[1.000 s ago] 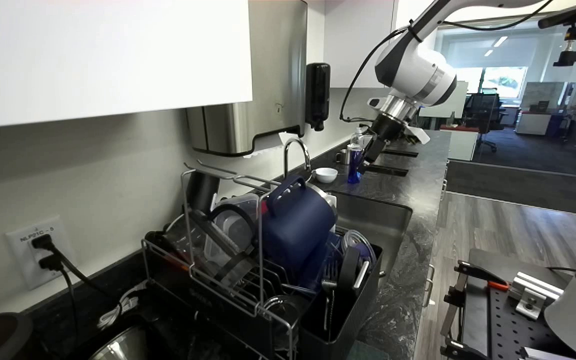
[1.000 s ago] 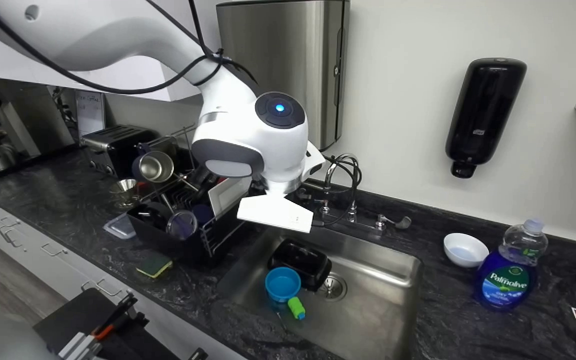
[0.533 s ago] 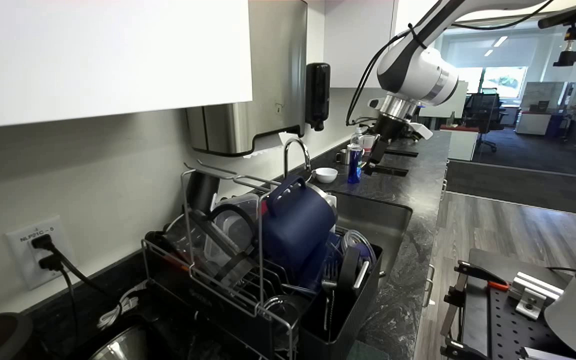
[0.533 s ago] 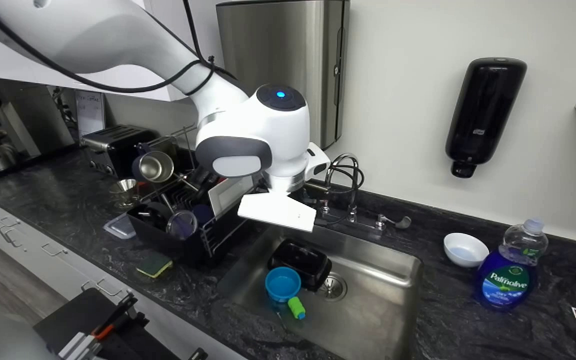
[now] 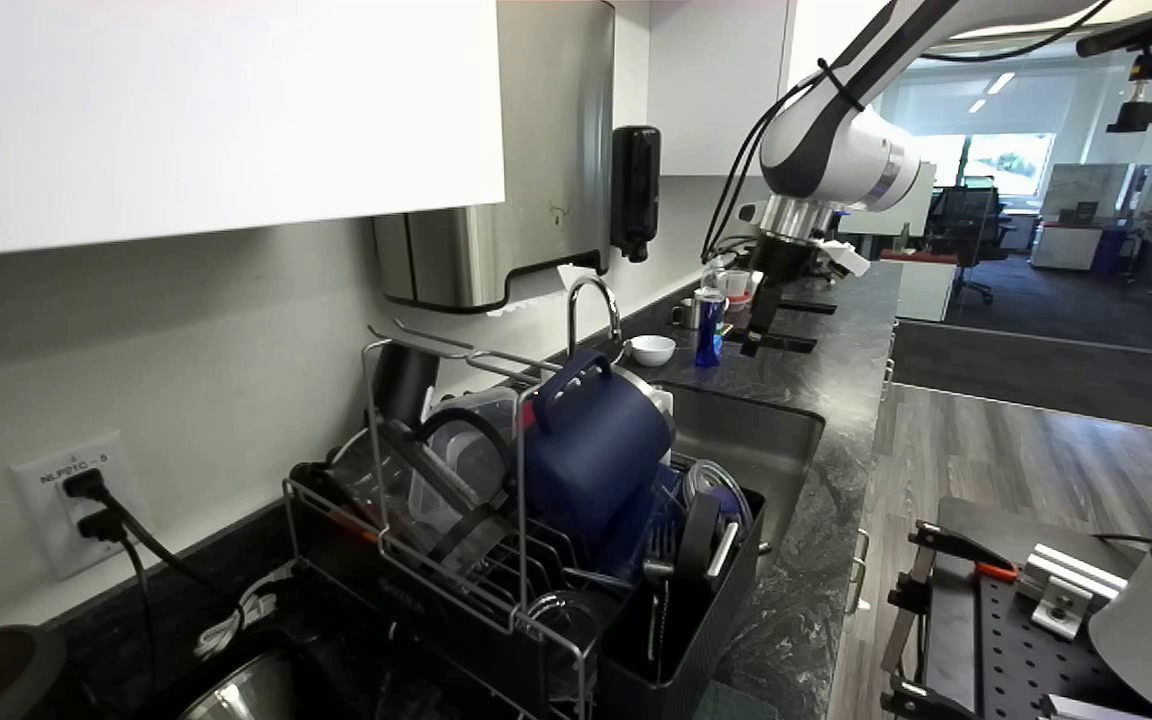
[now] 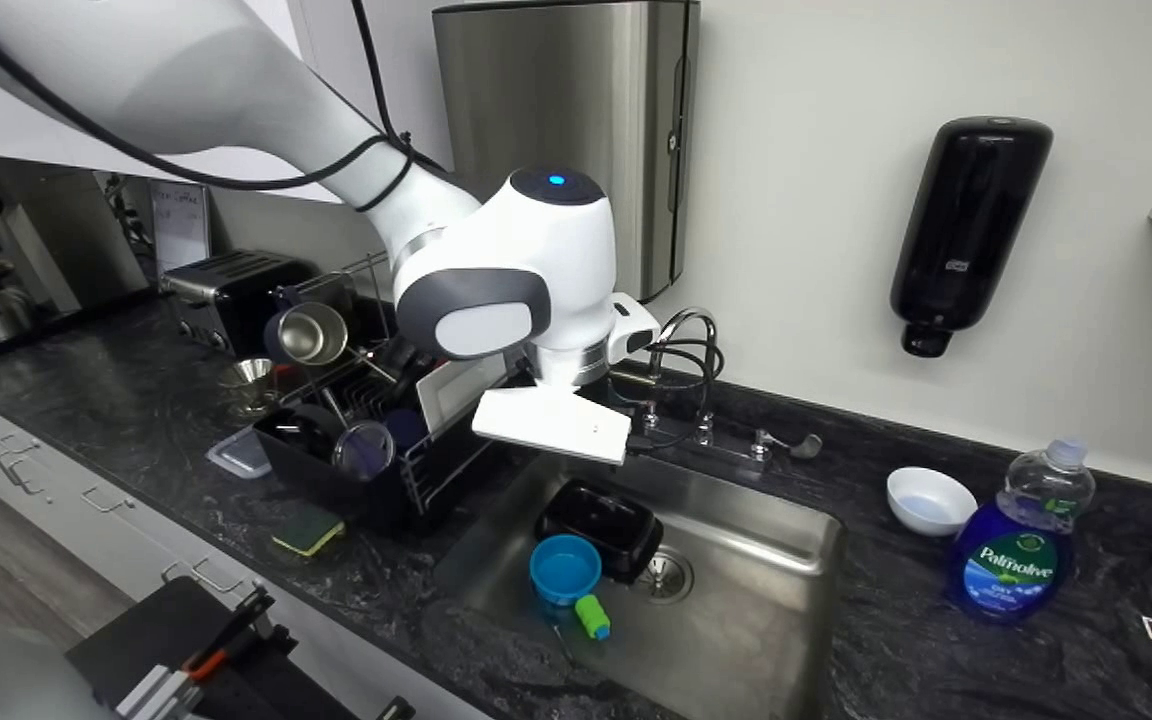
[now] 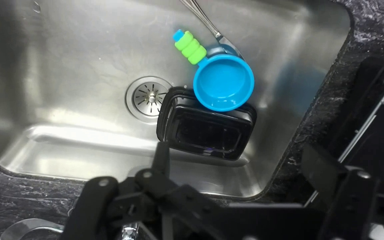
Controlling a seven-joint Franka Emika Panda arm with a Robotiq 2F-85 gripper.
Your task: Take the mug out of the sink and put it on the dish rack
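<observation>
Arm stands over the steel sink, tool pointing down and released; in the wrist view its fingers sit wide apart, while in an exterior view a flat white part at the wrist hides them from me; the navy mug is up in the dish rack, tilted, handle uppermost, well apart from the tool; beside it and lower, cutlery stands in the rack's black bin; in the sink I note a bright blue cup with a lime-green grip, mouth upward, its rim overlapping the edge of a black container as seen from above; whether the cup rests on the container or only stands against it, I cannot tell; a metal utensil lies there too, one end partly hidden by the cup; from above, the container also hides a little of the drain; on the tabletop, a sponge lies near the rack; past the opposite side of the sink, a white bowl sits just beside an upright bottle of blue dish soap; on the wall behind, a black dispenser hangs well apart from a larger steel towel dispenser; farther along the tabletop, past the rack, a toaster stands near the wall.
</observation>
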